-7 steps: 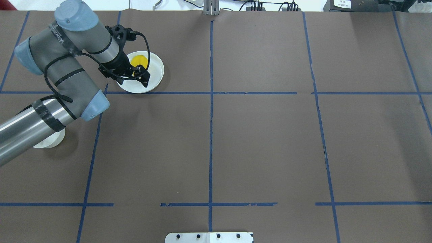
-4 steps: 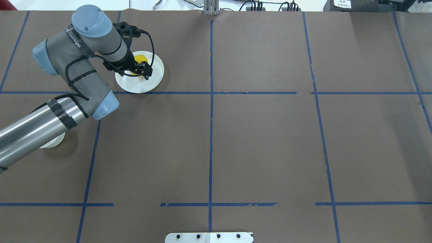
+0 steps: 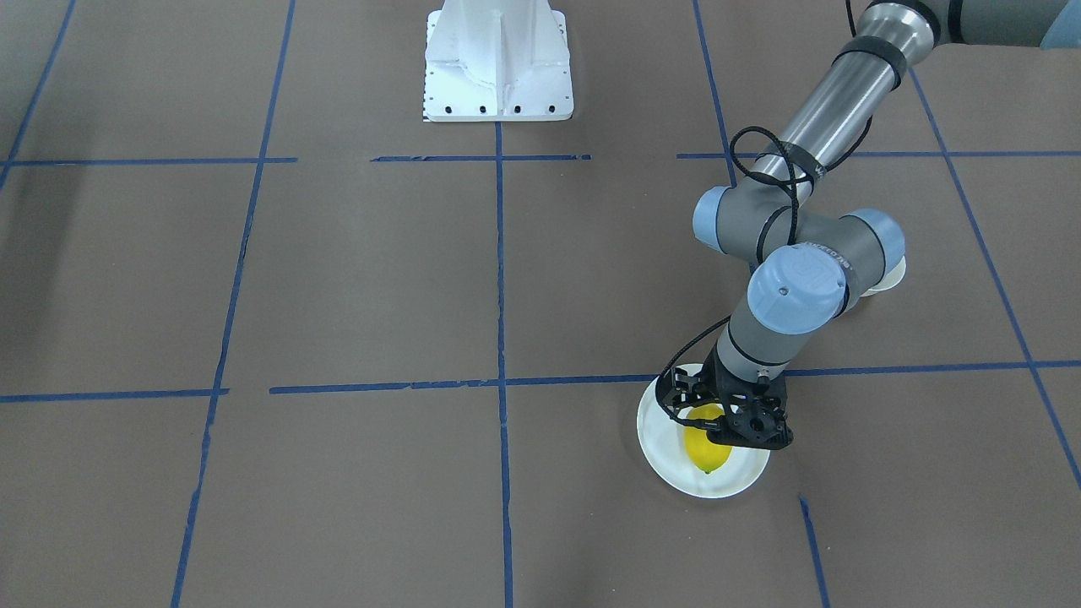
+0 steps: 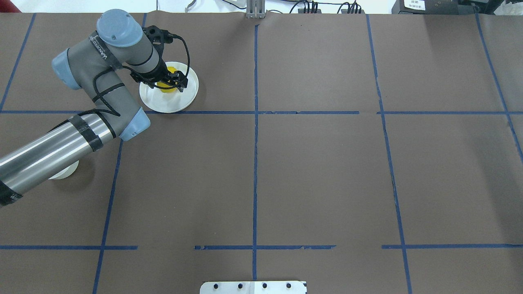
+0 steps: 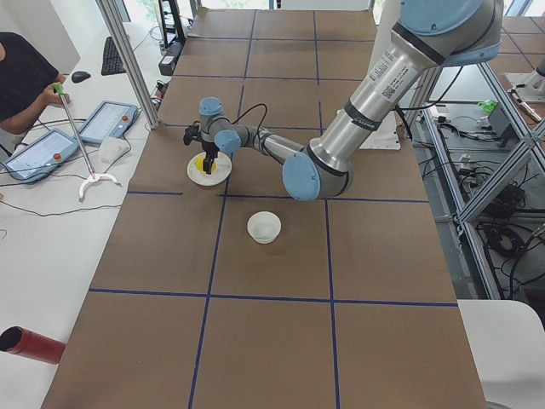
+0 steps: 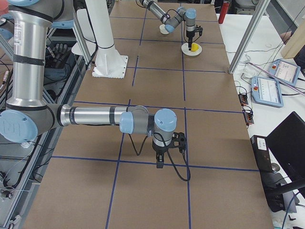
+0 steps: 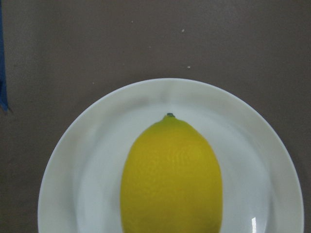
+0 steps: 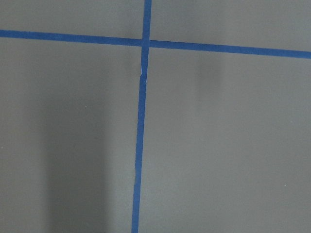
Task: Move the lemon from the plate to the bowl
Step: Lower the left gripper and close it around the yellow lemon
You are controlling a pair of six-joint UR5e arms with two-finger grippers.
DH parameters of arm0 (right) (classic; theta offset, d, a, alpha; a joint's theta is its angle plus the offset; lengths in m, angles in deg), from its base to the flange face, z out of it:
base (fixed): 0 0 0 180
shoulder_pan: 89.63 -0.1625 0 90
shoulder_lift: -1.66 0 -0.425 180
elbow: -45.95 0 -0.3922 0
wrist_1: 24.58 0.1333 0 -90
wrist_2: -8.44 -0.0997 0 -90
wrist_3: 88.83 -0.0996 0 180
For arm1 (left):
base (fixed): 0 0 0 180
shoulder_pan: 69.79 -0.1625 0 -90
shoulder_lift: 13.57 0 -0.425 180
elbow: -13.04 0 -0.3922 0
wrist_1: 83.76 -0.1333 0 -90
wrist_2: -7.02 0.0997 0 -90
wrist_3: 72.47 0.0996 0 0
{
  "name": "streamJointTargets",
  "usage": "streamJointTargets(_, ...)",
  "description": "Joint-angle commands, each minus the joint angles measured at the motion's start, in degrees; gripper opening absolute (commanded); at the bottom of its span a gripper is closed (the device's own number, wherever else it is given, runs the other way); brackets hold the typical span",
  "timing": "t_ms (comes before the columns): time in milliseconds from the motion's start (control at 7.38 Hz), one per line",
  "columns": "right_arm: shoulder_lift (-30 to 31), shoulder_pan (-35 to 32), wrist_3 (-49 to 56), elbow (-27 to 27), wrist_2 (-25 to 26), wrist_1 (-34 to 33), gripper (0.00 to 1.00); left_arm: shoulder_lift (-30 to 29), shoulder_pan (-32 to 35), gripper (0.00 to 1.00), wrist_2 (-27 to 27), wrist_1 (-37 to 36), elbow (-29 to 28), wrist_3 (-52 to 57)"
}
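On the brown paper table top [image 3: 338, 279], seen from across the robot, blue tape lines [image 3: 498, 279] make big squares. A white robot stand [image 3: 498, 59] sits at the far edge. The left gripper [image 3: 716, 426] is down low over the white plate [image 3: 660, 443]. The lemon [image 3: 708, 452] lies on the plate. The jaws stand apart with the lemon between them, and I cannot tell if they touch it. A bit of the bowl [image 3: 888, 274] peeks out from behind the arm.

From overhead, the plate sits just past a tape line on the left side. The bowl is closer to the robot, half hidden under the silver arm, well apart from the plate.

From the left end, the bowl stands upright in the open. A person [image 5: 17, 81] in black sits at a white desk beside the table, with two tablets [image 5: 106, 119] on it. A red tube [image 5: 30, 345] lies near the close corner.

From the right end, the right gripper [image 6: 159, 163] points down at the table near a tape line, far from the plate. I cannot tell how its jaws stand.

The left wrist camera looks down on the lemon, with the plate all around it and its dark tip near the middle of the view.

The right wrist camera sees only brown paper and crossing tape.
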Motion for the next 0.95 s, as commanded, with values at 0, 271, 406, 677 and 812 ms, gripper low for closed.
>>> streamJointTargets(0, 0.00, 0.00, 0.00, 0.00, 0.00, 0.00, 1.00, -1.03, -0.03, 0.99, 2.83, 1.93, -2.11, -0.39)
streamJointTargets(271, 0.00, 0.00, 0.00, 0.00, 0.00, 0.00, 1.00, -1.04, -0.03, 0.78, 4.75, 3.69, -2.56, -0.39)
streamJointTargets(406, 0.00, 0.00, 0.00, 0.00, 0.00, 0.00, 1.00, -1.12, 0.05, 0.56, 5.47, 4.31, -2.56, -0.39)
streamJointTargets(677, 0.00, 0.00, 0.00, 0.00, 0.00, 0.00, 1.00, -0.17, 0.67, 0.00, 5.39, 5.27, 0.58, -5.62)
streamJointTargets(812, 0.00, 0.00, 0.00, 0.00, 0.00, 0.00, 1.00, 2.54, 0.93, 0.00, 5.47, 4.93, 4.43, -6.01)
